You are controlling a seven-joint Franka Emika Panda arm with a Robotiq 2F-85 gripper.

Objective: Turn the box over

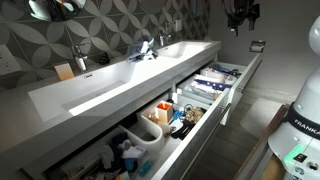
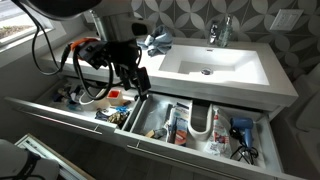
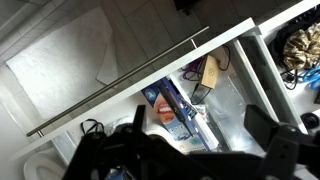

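Note:
In the wrist view the box (image 3: 176, 108) lies flat in an open drawer. It is a small blue carton with a picture of smiling teeth facing up. A thin dark stick lies across it. My gripper (image 3: 200, 135) hangs above it, open and empty, with one dark finger on each side of the box and clear of it. In an exterior view the gripper (image 2: 138, 78) hovers over the left drawer, near the divider. In an exterior view it (image 1: 240, 14) shows high above the far drawer. I can pick out the box in one exterior view.
The drawer's long metal handle bar (image 3: 120, 85) runs diagonally across the wrist view. A small brown item (image 3: 208, 72) and black cables lie beside the box. A white divider (image 3: 250, 65) separates a compartment with tangled cords (image 3: 298, 50). The sink counter (image 2: 215, 65) is above the drawers.

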